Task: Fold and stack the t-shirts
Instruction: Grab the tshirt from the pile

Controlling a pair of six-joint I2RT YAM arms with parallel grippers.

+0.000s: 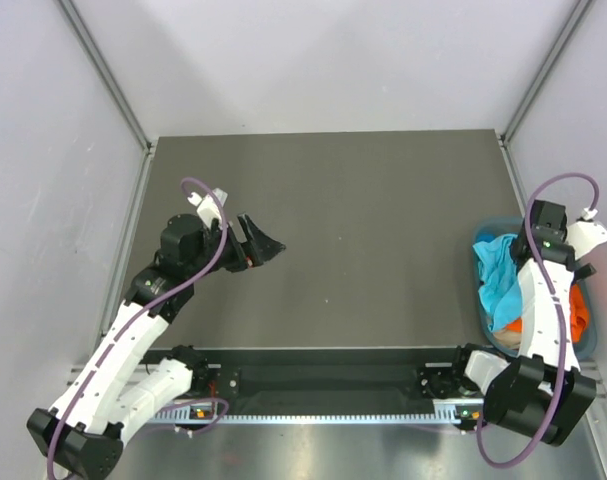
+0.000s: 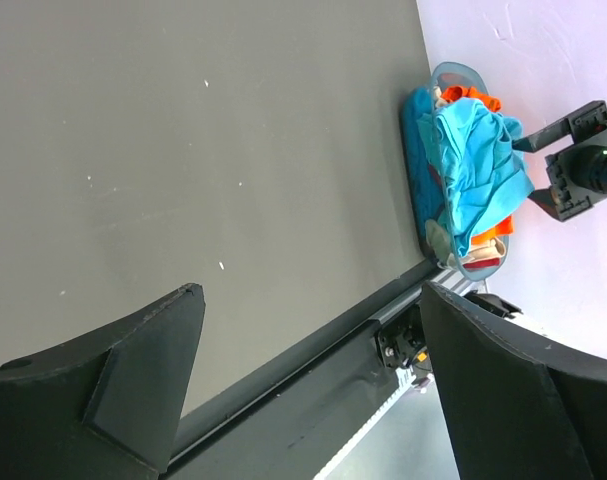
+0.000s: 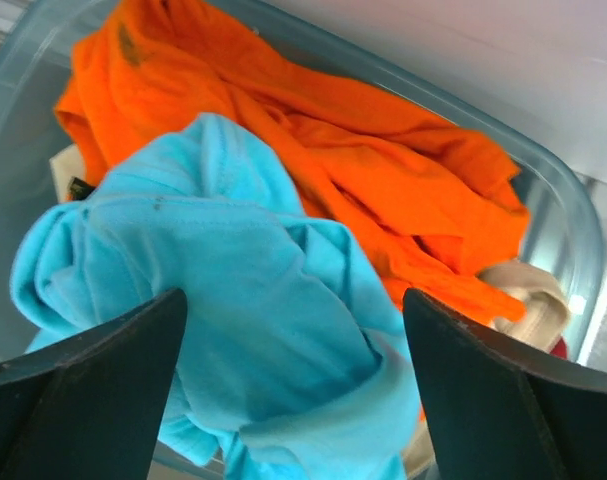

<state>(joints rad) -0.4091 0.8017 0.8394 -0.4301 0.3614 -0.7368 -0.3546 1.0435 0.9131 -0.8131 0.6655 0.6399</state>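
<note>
I can't read any word, number or brand anywhere here. A small dark tag (image 3: 79,187) sits beside the orange t-shirt (image 3: 313,130), too blurred to make out. The pale strip (image 1: 313,412) along the near edge of the desk (image 1: 363,200) carries only tick marks, with no legible figures.

I see my left gripper (image 1: 266,247) hovering over the left part of the dark table (image 1: 383,200), its jaws spread apart. My right arm (image 1: 543,300) leans over the basket (image 1: 479,300) at the table's right edge. A turquoise shirt (image 1: 498,278) is heaped inside it, with an orange shirt (image 1: 580,310) beside that.
</note>
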